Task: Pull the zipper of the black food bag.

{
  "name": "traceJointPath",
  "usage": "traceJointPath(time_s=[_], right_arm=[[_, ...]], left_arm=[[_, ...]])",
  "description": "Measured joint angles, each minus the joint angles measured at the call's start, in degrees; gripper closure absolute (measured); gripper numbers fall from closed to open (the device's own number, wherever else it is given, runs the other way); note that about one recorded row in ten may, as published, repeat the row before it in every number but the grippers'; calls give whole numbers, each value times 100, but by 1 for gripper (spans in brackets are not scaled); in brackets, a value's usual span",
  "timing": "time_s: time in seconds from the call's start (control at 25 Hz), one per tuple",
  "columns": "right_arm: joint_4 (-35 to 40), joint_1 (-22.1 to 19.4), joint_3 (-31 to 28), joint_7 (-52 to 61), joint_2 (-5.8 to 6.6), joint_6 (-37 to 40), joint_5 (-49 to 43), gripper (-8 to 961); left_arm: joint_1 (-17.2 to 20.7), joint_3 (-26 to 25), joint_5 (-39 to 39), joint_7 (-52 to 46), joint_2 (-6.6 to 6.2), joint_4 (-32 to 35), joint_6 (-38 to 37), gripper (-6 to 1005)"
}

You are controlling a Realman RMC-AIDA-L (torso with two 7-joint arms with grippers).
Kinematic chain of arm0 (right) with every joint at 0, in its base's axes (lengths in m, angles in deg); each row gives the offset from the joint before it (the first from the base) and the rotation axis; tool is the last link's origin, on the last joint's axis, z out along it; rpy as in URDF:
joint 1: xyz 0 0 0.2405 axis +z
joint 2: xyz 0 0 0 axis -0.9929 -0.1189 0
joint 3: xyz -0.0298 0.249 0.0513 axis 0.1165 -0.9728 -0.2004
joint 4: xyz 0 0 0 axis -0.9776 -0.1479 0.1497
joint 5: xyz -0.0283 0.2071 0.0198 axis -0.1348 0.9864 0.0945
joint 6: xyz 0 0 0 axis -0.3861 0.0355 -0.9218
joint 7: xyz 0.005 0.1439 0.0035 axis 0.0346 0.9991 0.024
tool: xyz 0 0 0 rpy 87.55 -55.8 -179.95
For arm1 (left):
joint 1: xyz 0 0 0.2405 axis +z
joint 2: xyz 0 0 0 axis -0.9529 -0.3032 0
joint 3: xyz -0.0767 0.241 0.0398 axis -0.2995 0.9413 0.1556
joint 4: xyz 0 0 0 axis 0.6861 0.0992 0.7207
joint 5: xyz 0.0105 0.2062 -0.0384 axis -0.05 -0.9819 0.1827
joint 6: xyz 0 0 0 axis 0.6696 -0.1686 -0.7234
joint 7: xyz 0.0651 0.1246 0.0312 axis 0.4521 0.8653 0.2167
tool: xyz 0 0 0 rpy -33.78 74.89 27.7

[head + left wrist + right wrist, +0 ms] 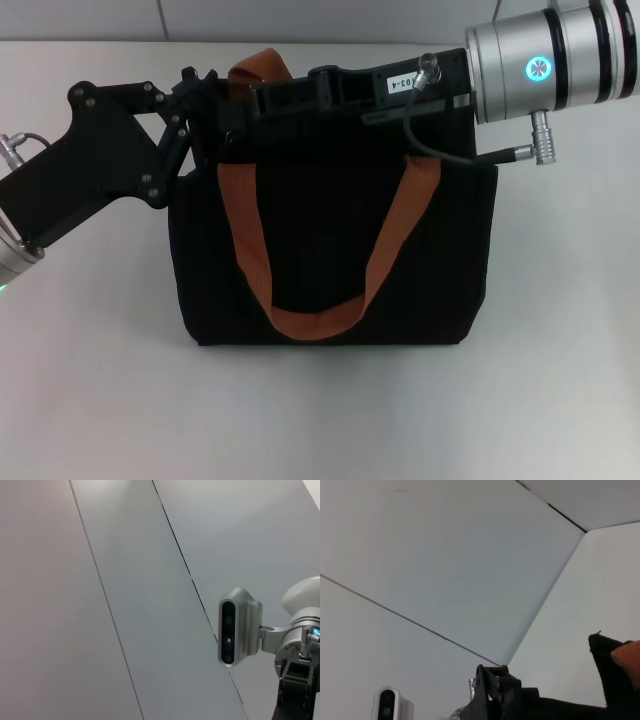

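Note:
The black food bag stands upright in the middle of the white table, its front orange-brown handle hanging down the front panel. My left gripper reaches in from the left and sits at the bag's top left corner. From the right, my right gripper stretches along the bag's top edge towards the left one. Both black gripper bodies cover the top of the bag, so the zipper is hidden. In the right wrist view a corner of the bag shows beside the left gripper.
The rear handle sticks up behind the grippers. Bare white table lies in front of the bag and on both sides. A grey panelled wall stands behind. The right arm's wrist camera shows in the left wrist view.

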Motion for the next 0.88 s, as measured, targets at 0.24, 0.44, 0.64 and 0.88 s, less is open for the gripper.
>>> traceJointPath(time_s=[0.24,0.44,0.64,0.88], right_arm=[[-10,-28,60,161,-4,40,-9,197],[24,-70,26,388,0,118,11,200],[31,-53,57,495,3,82,-8,200],[226,-72,67,439,-4,9,-105,201]], left_arm=[[22,-18,1,10,0,0,-10,981],[41,-44,6,17,0,0,-32,981],[47,-40,7,18,4,-6,-107,981],[57,-40,8,18,9,-9,-146,981]])
